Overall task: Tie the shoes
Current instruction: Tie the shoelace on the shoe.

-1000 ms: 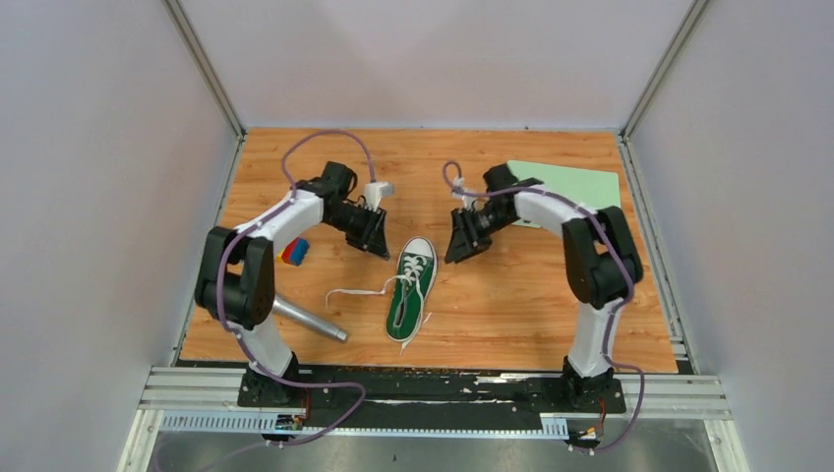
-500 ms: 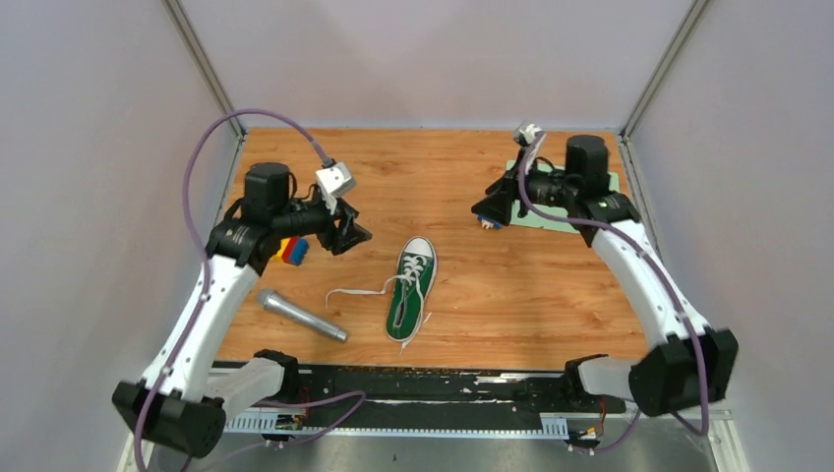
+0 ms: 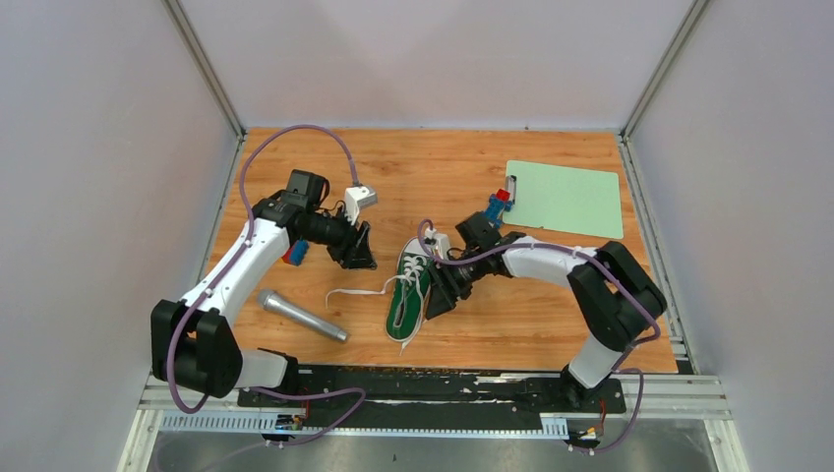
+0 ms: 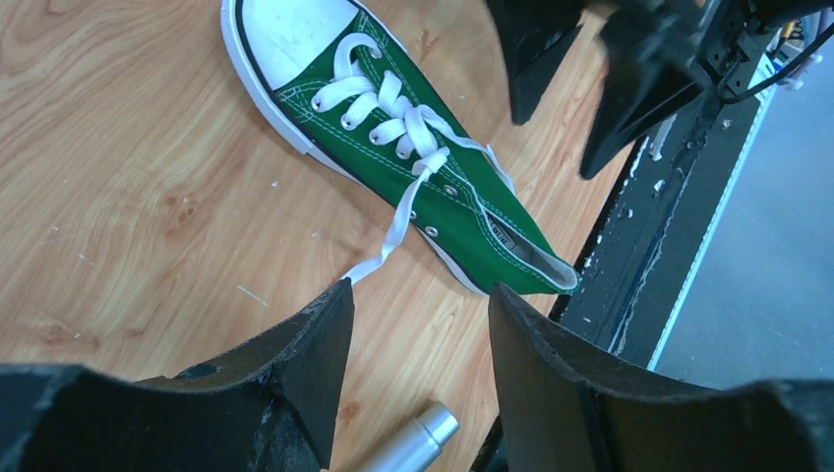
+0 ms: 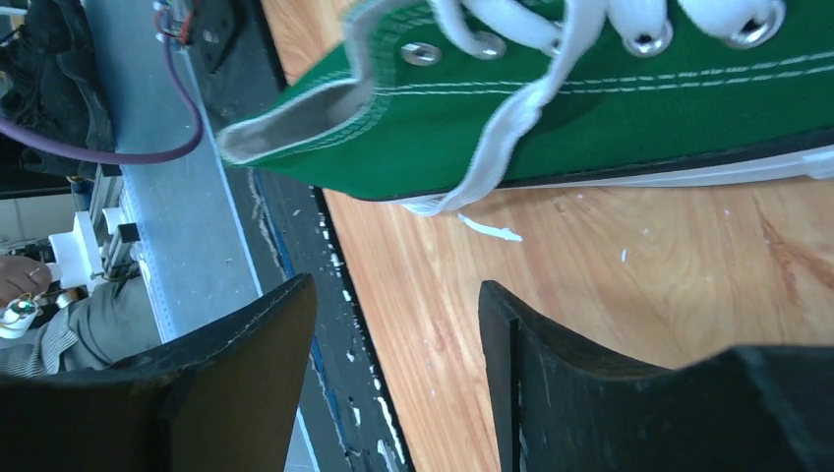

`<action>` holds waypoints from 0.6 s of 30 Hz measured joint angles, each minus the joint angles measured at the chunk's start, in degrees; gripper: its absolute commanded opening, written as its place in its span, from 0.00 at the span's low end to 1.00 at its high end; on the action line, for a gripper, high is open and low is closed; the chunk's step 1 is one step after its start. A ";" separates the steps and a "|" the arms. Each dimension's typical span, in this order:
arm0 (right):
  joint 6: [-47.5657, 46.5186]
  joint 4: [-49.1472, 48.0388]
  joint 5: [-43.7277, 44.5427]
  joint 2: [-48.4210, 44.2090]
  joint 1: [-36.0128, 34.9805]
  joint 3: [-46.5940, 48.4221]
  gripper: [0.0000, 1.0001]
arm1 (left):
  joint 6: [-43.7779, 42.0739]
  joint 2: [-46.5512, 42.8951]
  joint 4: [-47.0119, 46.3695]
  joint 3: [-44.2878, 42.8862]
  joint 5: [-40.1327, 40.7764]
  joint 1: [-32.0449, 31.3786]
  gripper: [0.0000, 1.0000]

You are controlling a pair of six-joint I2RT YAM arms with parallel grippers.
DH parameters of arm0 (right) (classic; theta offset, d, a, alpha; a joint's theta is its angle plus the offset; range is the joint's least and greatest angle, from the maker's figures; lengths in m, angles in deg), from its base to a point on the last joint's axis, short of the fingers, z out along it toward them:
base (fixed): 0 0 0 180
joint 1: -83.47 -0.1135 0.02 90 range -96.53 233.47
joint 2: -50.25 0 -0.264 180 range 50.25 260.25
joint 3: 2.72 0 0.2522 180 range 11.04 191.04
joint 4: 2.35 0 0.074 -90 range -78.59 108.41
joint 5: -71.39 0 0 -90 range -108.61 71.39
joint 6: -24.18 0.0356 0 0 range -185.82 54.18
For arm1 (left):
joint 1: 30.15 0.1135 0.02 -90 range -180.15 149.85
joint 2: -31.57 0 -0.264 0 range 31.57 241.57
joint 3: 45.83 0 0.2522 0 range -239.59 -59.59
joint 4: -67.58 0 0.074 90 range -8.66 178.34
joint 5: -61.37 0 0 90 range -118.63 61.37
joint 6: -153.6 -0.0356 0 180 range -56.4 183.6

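The green shoe (image 3: 409,292) with a white toe cap lies on the wooden table, toe pointing away from the arms. In the left wrist view the shoe (image 4: 413,147) has one loose white lace (image 4: 393,231) trailing left across the wood. My left gripper (image 3: 359,258) hovers just left of the toe, open and empty; its gap (image 4: 421,295) is over bare wood near the lace end. My right gripper (image 3: 439,298) is open at the shoe's right side near the heel. There the shoe (image 5: 629,108) and its other lace (image 5: 511,138) lie beyond the gap (image 5: 393,290).
A silver cylinder (image 3: 303,315) lies left of the shoe near the front edge. A coloured block (image 3: 295,252) sits under the left arm. A green clipboard (image 3: 565,198) with a small blue and red item (image 3: 500,204) is at the back right. The black front rail (image 5: 295,246) borders the table.
Both arms swung in from spread poses to the shoe's sides: the right from the clipboard to the heel side, the left toward the toe. Both grippers stand wider open.
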 measured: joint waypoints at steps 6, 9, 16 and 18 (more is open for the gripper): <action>2.27 -1.88 0.48 8.24 -1.64 0.04 0.56 | 0.09 0.07 -0.42 0.00 -1.29 0.00 0.60; 3.06 -2.47 -0.04 9.16 -1.84 0.63 0.54 | 0.28 0.04 -0.66 0.02 -1.97 0.00 0.59; 3.58 -5.40 -0.13 10.19 -2.49 1.07 0.52 | 1.77 -0.20 -2.91 2.49 -1.49 0.00 0.59; 4.00 -6.60 0.04 10.38 -3.02 1.07 0.51 | 2.19 -0.20 -3.15 2.56 -1.44 0.00 0.58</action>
